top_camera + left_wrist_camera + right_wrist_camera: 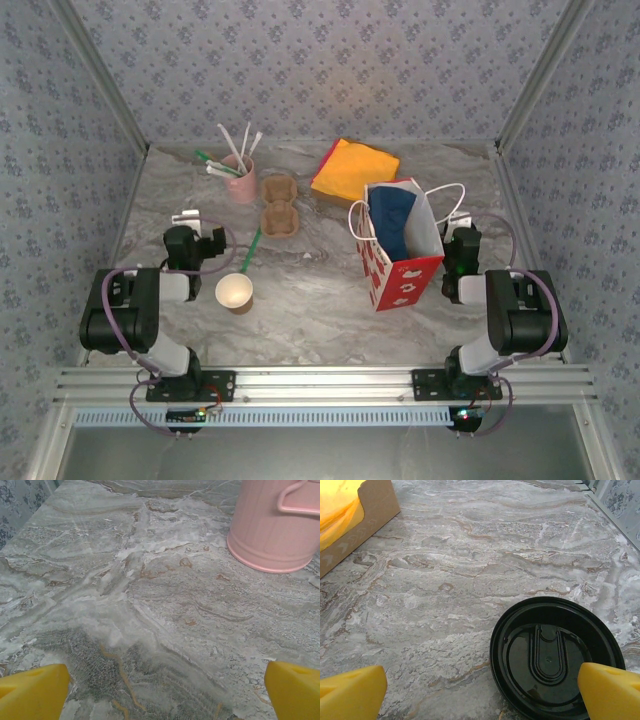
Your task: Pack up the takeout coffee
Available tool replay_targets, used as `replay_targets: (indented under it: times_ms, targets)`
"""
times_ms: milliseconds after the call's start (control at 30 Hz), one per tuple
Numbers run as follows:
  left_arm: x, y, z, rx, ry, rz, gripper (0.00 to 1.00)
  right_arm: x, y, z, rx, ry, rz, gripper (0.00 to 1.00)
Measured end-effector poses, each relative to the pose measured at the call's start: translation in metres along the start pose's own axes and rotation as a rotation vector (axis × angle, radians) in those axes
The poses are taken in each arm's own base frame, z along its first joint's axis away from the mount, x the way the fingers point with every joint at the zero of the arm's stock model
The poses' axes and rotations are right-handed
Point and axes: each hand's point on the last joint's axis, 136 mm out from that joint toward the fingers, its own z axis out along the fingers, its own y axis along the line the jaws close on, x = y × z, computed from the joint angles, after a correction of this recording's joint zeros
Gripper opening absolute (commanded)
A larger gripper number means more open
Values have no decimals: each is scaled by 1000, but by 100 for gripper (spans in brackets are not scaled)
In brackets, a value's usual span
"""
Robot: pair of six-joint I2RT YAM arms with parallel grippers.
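Both jaws apart, empty | takeout coffee: lid seen, body in view | pink pail cropped

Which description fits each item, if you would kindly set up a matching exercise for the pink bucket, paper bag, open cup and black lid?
Things:
1 pink bucket
2 paper bag
3 open cup
4 black lid

Descriptions:
A red with white pattern, standing at right
B lies close in front of the right gripper
C at back left, holding pens
D stands front left, cream inside

Pairs: 1-C, 2-A, 3-D, 4-B
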Motion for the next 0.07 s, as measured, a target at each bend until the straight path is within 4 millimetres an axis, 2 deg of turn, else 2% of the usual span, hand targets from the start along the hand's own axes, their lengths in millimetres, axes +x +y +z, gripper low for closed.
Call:
replay_targets:
  times_ms: [67]
  targets:
    - [0, 0, 0, 2, 0, 0, 100, 0, 0, 0, 0, 0, 0, 100]
